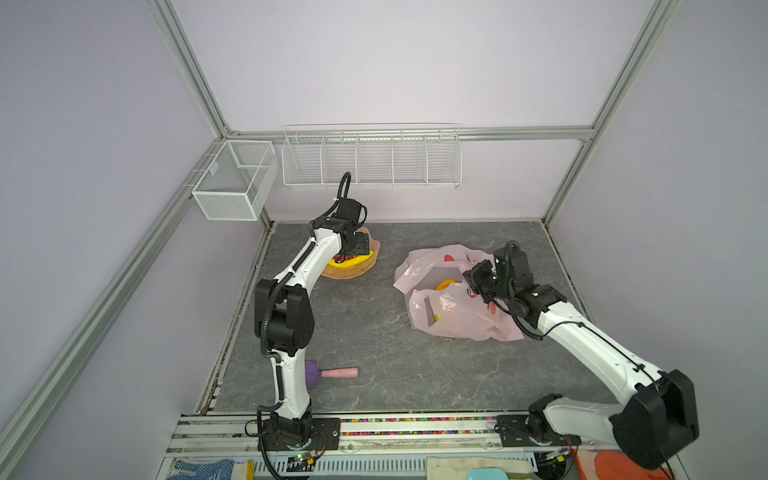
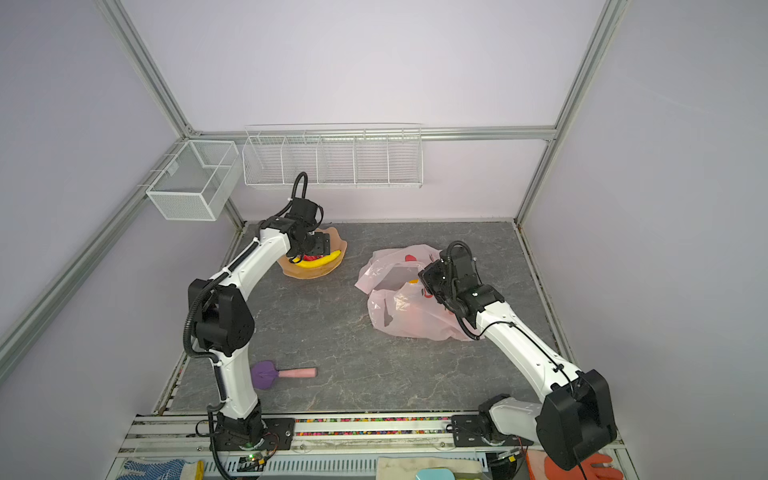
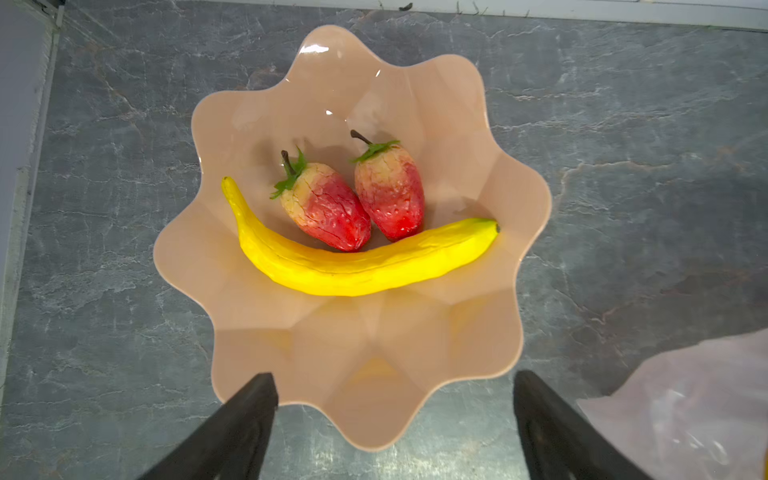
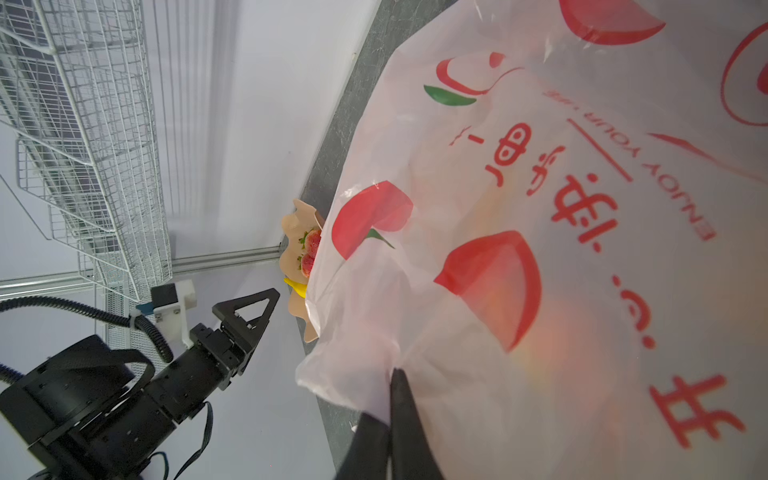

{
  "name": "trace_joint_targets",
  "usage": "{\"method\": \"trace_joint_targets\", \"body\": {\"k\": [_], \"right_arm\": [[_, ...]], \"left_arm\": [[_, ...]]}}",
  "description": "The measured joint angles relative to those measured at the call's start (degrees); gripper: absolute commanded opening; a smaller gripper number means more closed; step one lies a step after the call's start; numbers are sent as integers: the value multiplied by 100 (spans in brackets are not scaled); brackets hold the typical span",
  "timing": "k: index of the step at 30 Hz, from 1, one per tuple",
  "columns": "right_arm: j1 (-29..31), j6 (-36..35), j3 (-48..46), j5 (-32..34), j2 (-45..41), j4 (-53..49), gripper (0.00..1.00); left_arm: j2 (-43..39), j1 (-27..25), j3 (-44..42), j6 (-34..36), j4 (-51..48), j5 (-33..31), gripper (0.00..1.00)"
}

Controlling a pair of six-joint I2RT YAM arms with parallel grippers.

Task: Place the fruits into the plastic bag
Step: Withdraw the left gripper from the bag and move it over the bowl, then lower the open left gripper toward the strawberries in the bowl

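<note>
In both top views the left arm's wrist covers part of the bowl (image 1: 353, 273) and most of the strawberries (image 2: 308, 258). Inside the plastic bag (image 1: 457, 320) only a patch of a yellow fruit (image 1: 445, 284) shows, its kind unclear. The fingers of the left claw (image 3: 395, 374) run off the left wrist view's edge.

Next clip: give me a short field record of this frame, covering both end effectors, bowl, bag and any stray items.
left end effector: open, empty, over the bowl
right end effector: shut on the plastic bag edge
bowl contents: banana, two strawberries
bag contents: yellow fruit visible at the opening
stray: purple-headed utensil on the table near the left arm
</note>
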Motion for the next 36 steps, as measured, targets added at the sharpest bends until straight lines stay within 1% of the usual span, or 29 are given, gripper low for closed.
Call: {"method": "trace_joint_targets", "body": {"k": [5, 12, 18, 29, 36], "right_arm": [[0, -20, 63, -2, 50, -11, 6], [0, -24, 87, -2, 61, -59, 6], [0, -31, 98, -4, 74, -83, 6], [0, -63, 155, -2, 76, -203, 6], [0, -63, 160, 0, 76, -267, 6]], "left_arm": [[551, 116, 546, -247, -11, 225, 82], [1521, 216, 1655, -389, -105, 345, 78], [1998, 282, 2168, -439, -138, 374, 77], [2229, 382, 2243, -417, 179, 765, 71], [2470, 404, 2243, -417, 273, 752, 69]]}}
